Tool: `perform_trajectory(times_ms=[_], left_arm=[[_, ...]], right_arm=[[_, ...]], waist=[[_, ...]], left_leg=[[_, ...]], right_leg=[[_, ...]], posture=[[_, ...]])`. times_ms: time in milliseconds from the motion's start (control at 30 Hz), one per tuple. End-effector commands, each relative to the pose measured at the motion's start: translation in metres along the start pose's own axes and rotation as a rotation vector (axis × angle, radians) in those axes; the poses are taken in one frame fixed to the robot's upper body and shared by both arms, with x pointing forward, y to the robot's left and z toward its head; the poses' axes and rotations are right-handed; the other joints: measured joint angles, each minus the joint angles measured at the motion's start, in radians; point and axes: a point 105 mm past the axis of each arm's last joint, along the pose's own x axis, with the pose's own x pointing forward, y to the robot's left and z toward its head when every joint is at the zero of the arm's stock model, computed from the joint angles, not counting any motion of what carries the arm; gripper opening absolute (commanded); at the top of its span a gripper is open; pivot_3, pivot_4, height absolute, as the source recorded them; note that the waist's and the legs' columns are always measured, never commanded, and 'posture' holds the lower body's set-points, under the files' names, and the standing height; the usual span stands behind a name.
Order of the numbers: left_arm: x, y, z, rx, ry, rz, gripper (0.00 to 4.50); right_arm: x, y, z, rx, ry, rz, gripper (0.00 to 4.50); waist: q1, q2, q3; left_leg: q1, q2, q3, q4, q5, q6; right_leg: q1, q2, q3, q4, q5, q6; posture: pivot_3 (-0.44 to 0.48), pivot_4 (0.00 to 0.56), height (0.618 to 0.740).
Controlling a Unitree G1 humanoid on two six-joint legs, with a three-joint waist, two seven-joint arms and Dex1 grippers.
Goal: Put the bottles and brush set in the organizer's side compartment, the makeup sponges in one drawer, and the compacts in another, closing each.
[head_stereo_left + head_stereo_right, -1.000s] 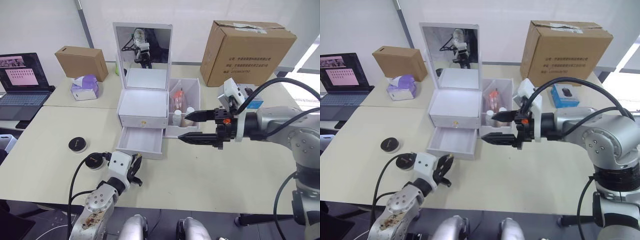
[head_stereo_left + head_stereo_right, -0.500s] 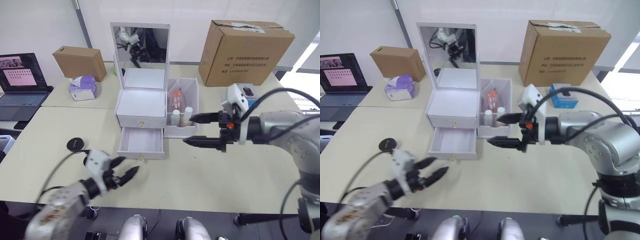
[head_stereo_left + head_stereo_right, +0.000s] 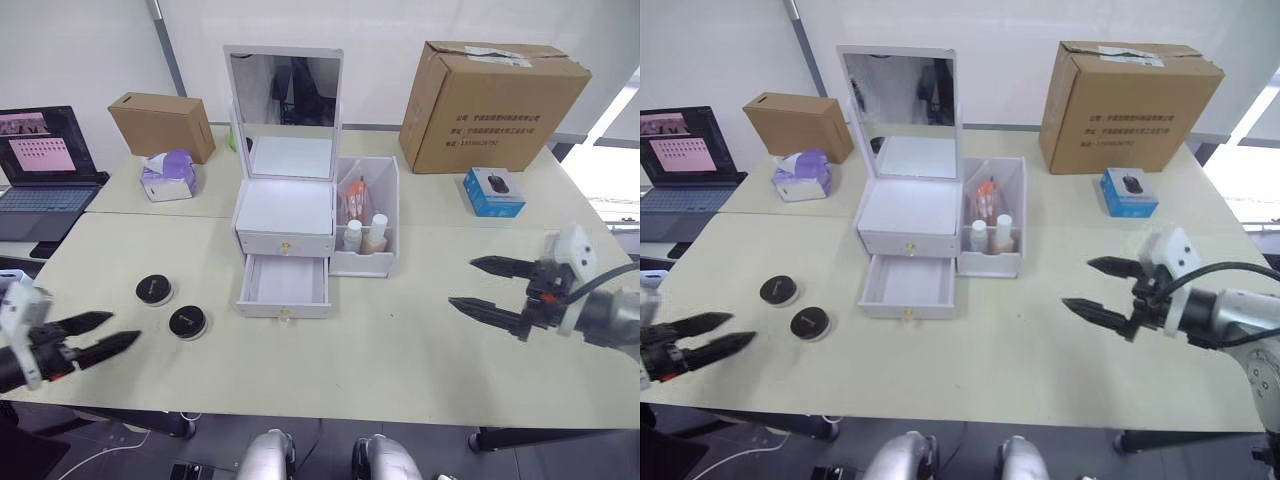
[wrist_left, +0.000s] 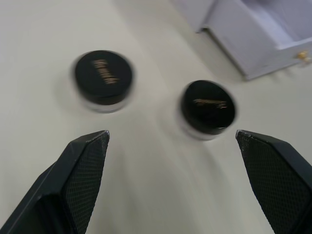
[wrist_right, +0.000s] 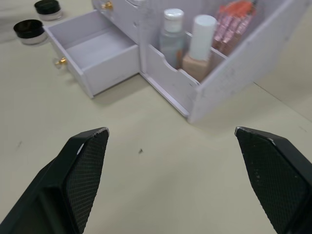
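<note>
Both grippers hang spread and empty over the cream table point(image 3: 400, 370), well apart.

The left gripper point(image 3: 92, 336) sits near two round black-lidded compacts point(image 3: 189, 322), still outside the white organizer point(image 3: 285, 215), whose lower drawer point(image 3: 284, 285) stands open. Bottles point(image 3: 353, 235) and pink brush set point(image 3: 355, 200) fill its side compartment, facing the right gripper point(image 3: 485, 283). Behind: mirror, cardboard boxes point(image 3: 490, 90), laptop point(image 3: 45, 160) cut off.

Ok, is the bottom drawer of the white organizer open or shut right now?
Open. The lower drawer sticks out from the white organizer, its inside bare.
</note>
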Motion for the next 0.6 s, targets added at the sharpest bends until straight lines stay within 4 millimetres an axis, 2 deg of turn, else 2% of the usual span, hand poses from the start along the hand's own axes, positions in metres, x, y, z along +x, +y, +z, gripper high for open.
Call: perform_trajectory(times_ms=[33,133,267,333,400,600], left_arm=[[-0.028,0.042,-0.004,-0.006,0.021,0.174,4.47],[-0.034,0.056,-0.007,-0.002,0.025,0.23,4.47],[-0.04,0.059,-0.007,-0.029,0.019,0.225,4.47],[-0.039,0.06,-0.008,0.015,0.035,0.238,4.47],[-0.038,0.056,-0.011,0.022,0.046,0.224,4.47],[-0.038,0.037,-0.023,0.055,0.027,0.205,4.47]], right_arm=[[-0.026,-0.021,-0.005,-0.009,-0.031,-0.114,4.5],[-0.032,-0.029,-0.013,0.016,-0.052,-0.171,4.5],[-0.032,-0.034,-0.009,0.036,-0.081,-0.184,4.5],[-0.028,-0.034,0.003,0.056,-0.137,-0.16,4.5],[-0.021,-0.031,0.022,0.098,-0.217,-0.116,4.5],[0.007,0.016,0.074,0.121,-0.159,0.272,4.5]], waist=[[-0.001,0.0,0.0],[-0.003,0.0,0.0],[-0.01,0.0,0.0],[-0.015,0.0,0.0],[-0.024,0.0,0.0],[-0.037,0.001,0.0]], left_leg=[[0.0,0.0,0.0,0.0,0.0,0.0],[0.001,0.0,0.0,-0.003,0.0,0.0],[0.002,-0.001,0.002,-0.008,0.0,-0.001],[0.002,-0.001,0.002,-0.008,0.0,-0.001],[0.003,-0.001,0.002,-0.009,0.0,-0.001],[0.006,-0.001,0.003,-0.014,0.0,-0.001]], right_leg=[[0.0,0.0,0.0,0.0,0.0,0.0],[-0.001,-0.006,-0.001,0.0,0.0,0.0],[-0.002,-0.012,-0.001,0.0,0.001,0.001],[-0.002,-0.012,-0.002,0.0,0.002,0.003],[-0.001,-0.012,-0.002,0.0,0.003,0.004],[0.002,-0.014,0.001,0.001,0.004,0.003]], posture=[[0.0,0.15,0.731],[0.0,0.15,0.731],[0.0,0.15,0.731],[0.0,0.15,0.731],[0.0,0.15,0.731],[0.0,0.15,0.731]])
